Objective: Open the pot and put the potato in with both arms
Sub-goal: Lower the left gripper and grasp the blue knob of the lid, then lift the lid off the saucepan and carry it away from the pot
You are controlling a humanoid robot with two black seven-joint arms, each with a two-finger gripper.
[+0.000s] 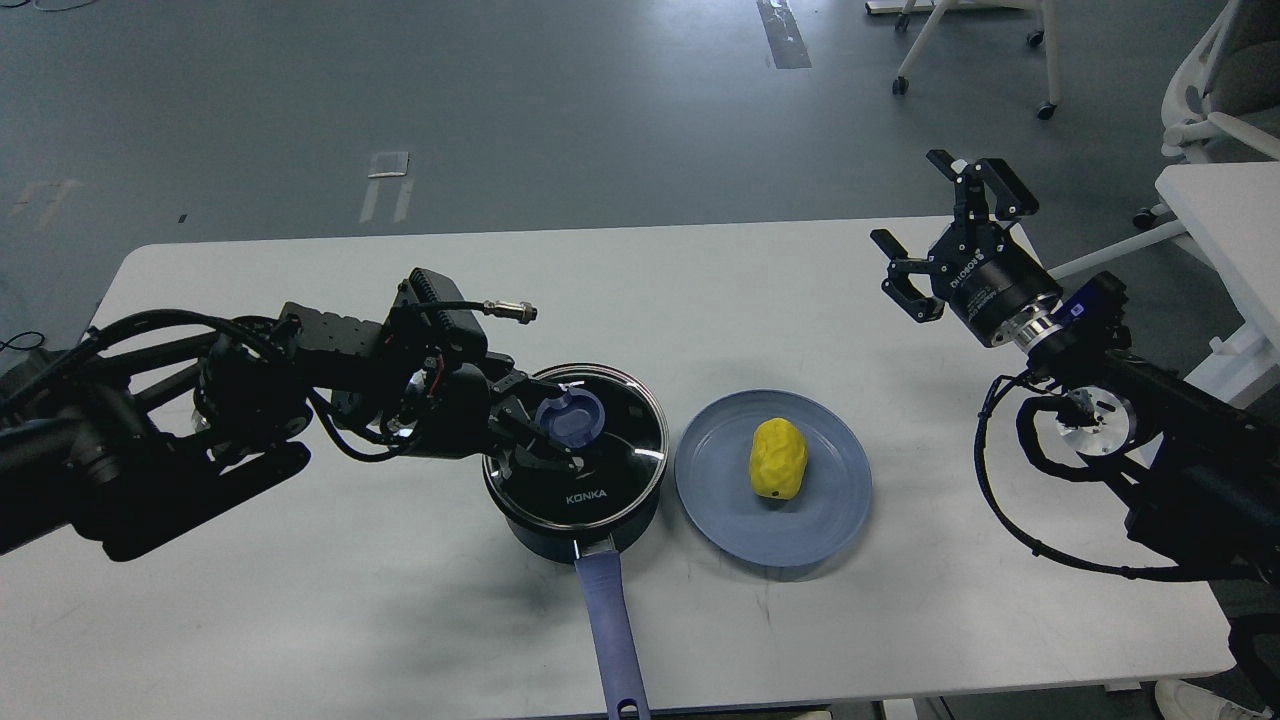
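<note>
Pot (575, 500) stands on the white surface (300, 600), lid (600, 450) seated on its rim, "KONKA" legible on the glass. Handle (612, 630) runs from the pot toward the near edge of the surface.

Left gripper (550, 435) is at the lid, over the pot's left side. Its fingers (515, 385) bracket the blue knob (570, 418), jaws mostly open about it; whether the pads actually press the knob cannot be told. Left arm (250, 390) extends away from the pot to the left, low over the surface.

Potato (778, 458) lies on a blue plate (830, 520) just right of the pot. Plate and pot sit close together; contact between them cannot be confirmed. Potato rests near the plate's centre, long axis pointing away from the near edge.

Right gripper (935, 235) is well right of the pot and beyond the plate, raised above the surface, jaws spread wide and holding nothing. "ROBOTIQ" is printed on its body. Right arm (1150, 430) trails from it toward the right edge, cables looped beneath.
</note>
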